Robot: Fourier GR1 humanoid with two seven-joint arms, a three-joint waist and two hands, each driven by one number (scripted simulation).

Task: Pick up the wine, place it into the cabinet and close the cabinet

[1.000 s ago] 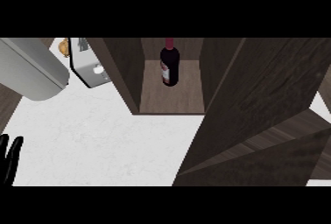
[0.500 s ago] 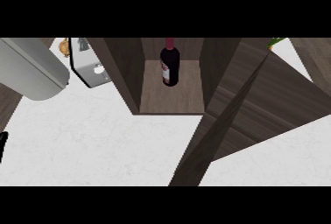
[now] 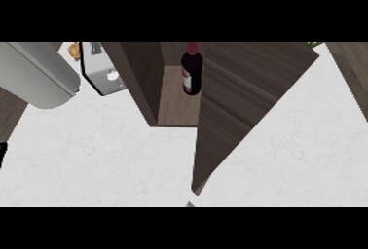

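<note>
Head view, steeply downward onto a white, faintly mottled counter (image 3: 108, 160). Much is cut off: only a small dark sliver of the left hand (image 3: 2, 153) shows at the view's left edge, well to the left of the cabinet (image 3: 144, 78), and whether its fingers are straight or curled cannot be told. The right hand does not appear. The wine (image 3: 191, 73), a dark bottle with a red capsule and a pale label, stands inside the cabinet on its light wooden shelf, its top cropped by the upper edge. The cabinet's dark wood-grain door (image 3: 244, 107) swings across the opening, partly closed, covering the interior to the right of the bottle. Left of the cabinet lie a grey rounded appliance (image 3: 39, 78) and a metallic boxy object (image 3: 104, 73), both truncated.
</note>
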